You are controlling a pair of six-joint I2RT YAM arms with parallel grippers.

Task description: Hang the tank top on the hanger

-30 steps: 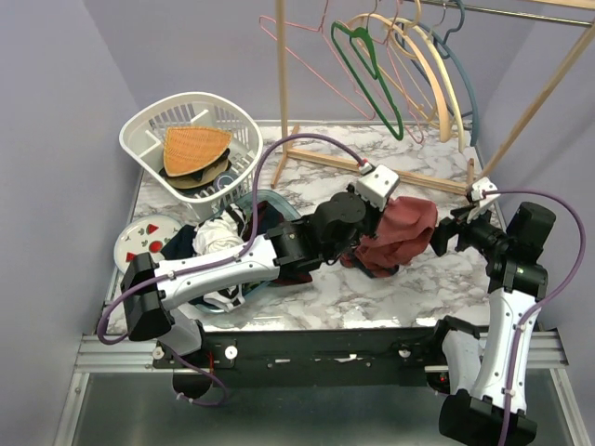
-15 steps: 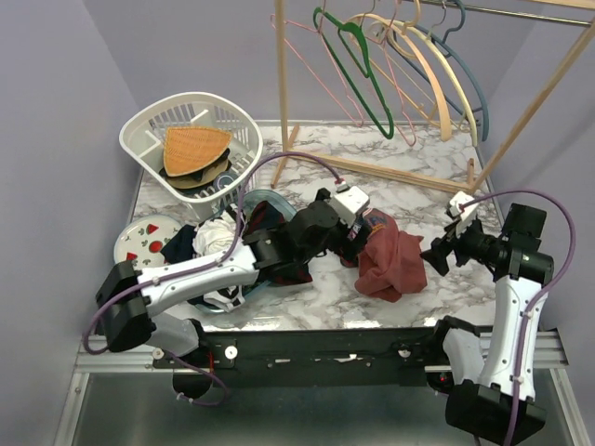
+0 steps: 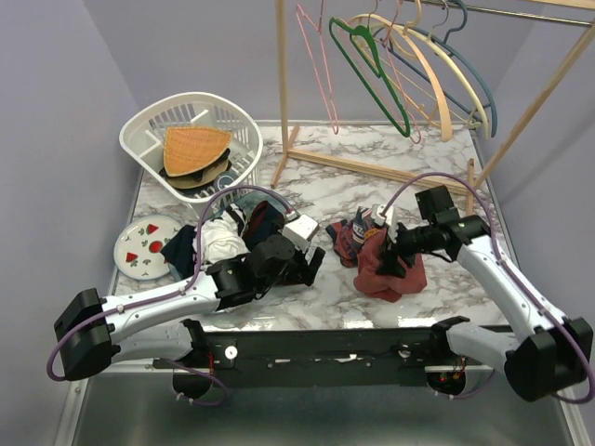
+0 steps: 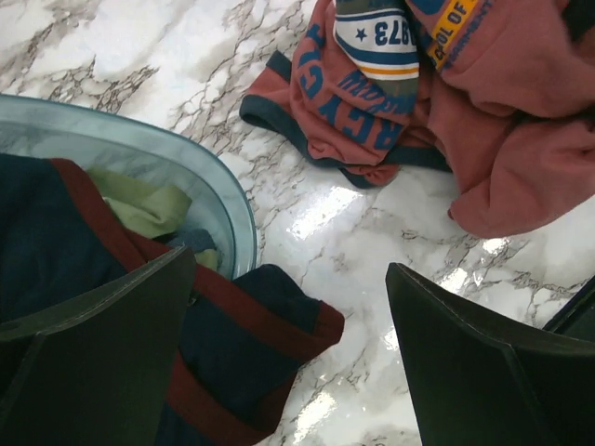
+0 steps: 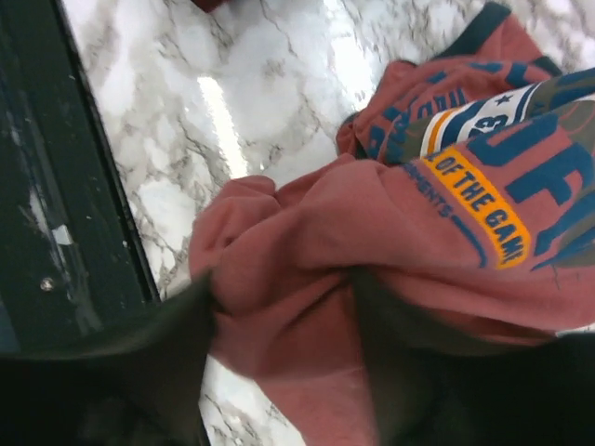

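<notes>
The tank top (image 3: 383, 271) lies crumpled on the marble table, maroon with navy lettering; it also shows in the left wrist view (image 4: 372, 102) and the right wrist view (image 5: 418, 232). My right gripper (image 3: 390, 253) is down on the heap, and its fingers (image 5: 284, 316) are closing on a fold of the maroon cloth. My left gripper (image 3: 311, 260) stands open to the left of the tank top, apart from it, with only marble and a navy-red garment below its fingers (image 4: 307, 372). The slate-blue hanger (image 3: 483, 90) hangs on the rail at the back right.
A green hanger (image 3: 372, 65), a pink wire hanger (image 3: 321, 65) and cream hangers (image 3: 437, 84) share the rail. A wooden rack post (image 3: 282, 84) rises behind. A clear tub (image 4: 232, 204) of clothes, a white basket (image 3: 149, 139) with hats and a plate (image 3: 149, 249) sit to the left.
My left gripper opened, let the tank top drop and drew back to the left. My right arm swung left onto the heap and is closing on a fold. The hangers swayed.
</notes>
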